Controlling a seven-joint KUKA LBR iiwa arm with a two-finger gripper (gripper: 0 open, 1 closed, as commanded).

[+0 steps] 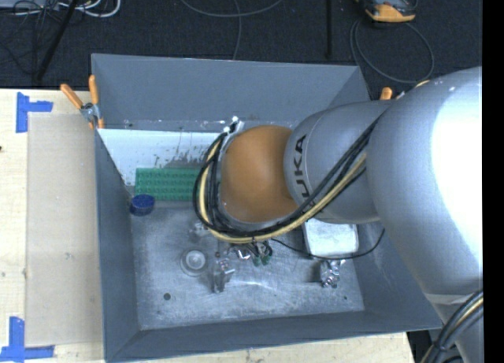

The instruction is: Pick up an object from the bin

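Reaches in from the right as a thick silver arm [409, 172], capped at the wrist by a rounded orange cover [252, 172] looped with black and yellow cables. Hangs low over the middle of the grey metal bin [236, 90], with the gripper [223, 273] poking out below the cover, close to the scuffed floor. Cannot tell how far the gripper is open, nor whether it has hold of anything: too much hidden under the cover and cables.

Nearest thing: a small pale round cap of clear plastic [193, 261], flat on the floor just left of the gripper, apart from it or barely touching, hard to say which.

Further left, against the sloping left wall: a small blue round cap [142, 205]. Just beside it, toward the back: a green ridged flat block [165, 183], its right end hidden behind the cover.

Right of the gripper, under the arm: a white rectangular block [331, 238], and in front of it, near but apart, a small silvery metal piece [329, 275].
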